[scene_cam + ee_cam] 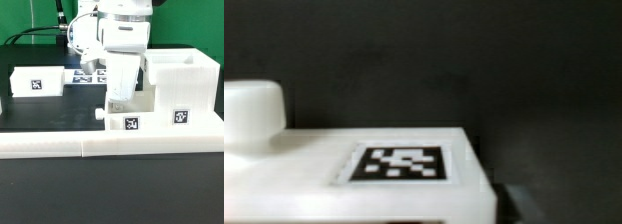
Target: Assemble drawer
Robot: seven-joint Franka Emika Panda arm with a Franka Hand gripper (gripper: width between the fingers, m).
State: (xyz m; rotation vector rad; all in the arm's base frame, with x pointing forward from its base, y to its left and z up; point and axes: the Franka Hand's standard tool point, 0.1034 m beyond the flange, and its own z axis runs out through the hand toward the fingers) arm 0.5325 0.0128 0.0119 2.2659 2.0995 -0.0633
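Exterior view: gripper (119, 99) over knobbed tray (113, 121), beside housing (183, 78).

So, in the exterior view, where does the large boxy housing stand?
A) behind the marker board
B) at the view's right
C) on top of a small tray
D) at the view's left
B: the housing stands at the exterior view's right, while a small tray sits apart at its left.
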